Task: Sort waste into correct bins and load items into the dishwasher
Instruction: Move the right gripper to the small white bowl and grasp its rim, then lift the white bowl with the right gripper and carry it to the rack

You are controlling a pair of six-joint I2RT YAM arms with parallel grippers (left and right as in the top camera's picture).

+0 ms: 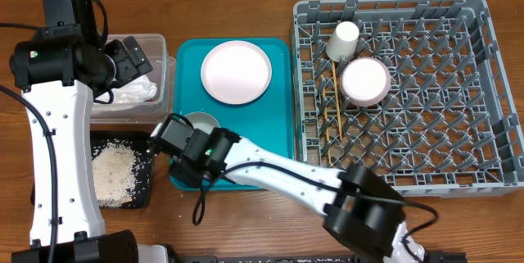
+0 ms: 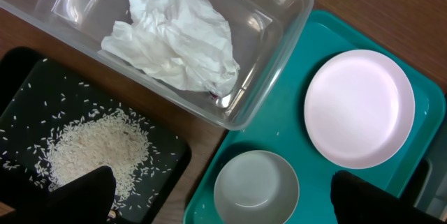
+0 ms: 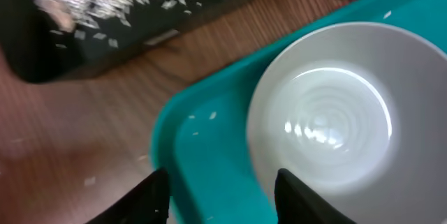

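**Bowl on the tray, both grippers let go**

The grey dish rack (image 1: pixel 458 173) fills the right side of the table (image 1: pixel 229 9). Next to it lies a teal tray (image 1: pixel 278 124). The clear tub (image 1: pixel 160 46) sits at the tray's far-left side. The smaller black tray (image 1: pixel 143 193) sits in front of the tub, just beside the teal tray's near-left corner.

The right arm (image 1: pixel 278 169) reaches in from the near right and lies across the teal tray's near edge, hiding that corner from above. The left arm (image 1: pixel 57 124) stands along the left side, its wrist covering part of the tub.

A pink plate (image 1: pixel 236 70) rests flat on the far half of the teal tray. A round pale dish (image 1: pixel 366 81) sits in the far-left part of the rack. The whitish bowl (image 2: pixel 256 185) stands upright and empty on the teal tray's near-left part, apart from the plate.

The right gripper (image 3: pixel 222 182) hangs low over the bowl's outer rim and the tray edge. Its fingers are spread and clamp nothing (the rim simply lies between them). The left gripper (image 2: pixel 223 182) hovers higher, spread wide and empty.

A cream cup (image 1: pixel 343 40) lies tilted in the rack's far-left corner. The chopsticks (image 1: pixel 333 111) lie on the grid floor just in front of the cup.

The crumpled napkin (image 2: pixel 174 39) lies in the tub with a red scrap (image 2: pixel 214 93) at its edge, too small to identify. The rice (image 2: pixel 94 147) is heaped on the black tray, and a few grains have strayed onto the teal tray.
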